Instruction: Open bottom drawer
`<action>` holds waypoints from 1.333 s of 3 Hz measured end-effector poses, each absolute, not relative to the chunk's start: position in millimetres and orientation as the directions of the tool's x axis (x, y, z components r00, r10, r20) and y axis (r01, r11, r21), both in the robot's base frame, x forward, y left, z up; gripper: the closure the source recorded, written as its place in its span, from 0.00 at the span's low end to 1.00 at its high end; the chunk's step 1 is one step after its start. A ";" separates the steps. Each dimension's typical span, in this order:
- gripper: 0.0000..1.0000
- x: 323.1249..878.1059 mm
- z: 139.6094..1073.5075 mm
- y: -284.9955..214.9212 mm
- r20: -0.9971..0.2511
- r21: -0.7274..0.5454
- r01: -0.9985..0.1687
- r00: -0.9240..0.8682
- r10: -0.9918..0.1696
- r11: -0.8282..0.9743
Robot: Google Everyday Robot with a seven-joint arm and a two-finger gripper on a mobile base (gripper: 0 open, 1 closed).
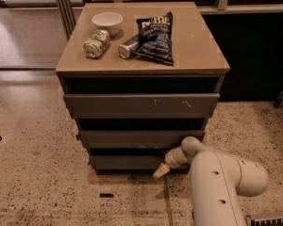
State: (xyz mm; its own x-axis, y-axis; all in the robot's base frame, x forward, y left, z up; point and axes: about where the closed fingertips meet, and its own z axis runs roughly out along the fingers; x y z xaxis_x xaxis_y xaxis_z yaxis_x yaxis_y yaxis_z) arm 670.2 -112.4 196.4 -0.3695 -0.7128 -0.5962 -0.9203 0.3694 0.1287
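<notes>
The gripper [161, 171], state unclear, sits at the bottom drawer [125, 162] above speckled floor [37, 182].

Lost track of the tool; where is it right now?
Low in the camera view, right of centre, the tool is at the bottom drawer's right end.

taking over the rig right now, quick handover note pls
Gripper: low near the floor, at the right end of the bottom drawer front.
Bottom drawer: lowest of three grey fronts in the cabinet; none of its inside shows, so it does not read as open.
Done: gripper is at the drawer.
Left: pull the drawer out.
</notes>
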 end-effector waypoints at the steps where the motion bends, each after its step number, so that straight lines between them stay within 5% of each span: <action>1: 0.42 667.7 191.3 -118.4 -0.592 0.135 -0.918 -0.376 -0.713 0.373; 2: 0.60 667.7 195.9 -118.4 -0.592 0.135 -0.918 -0.376 -0.713 0.373; 4: 0.19 642.4 194.2 -129.2 -0.606 0.136 -0.920 -0.370 -0.704 0.366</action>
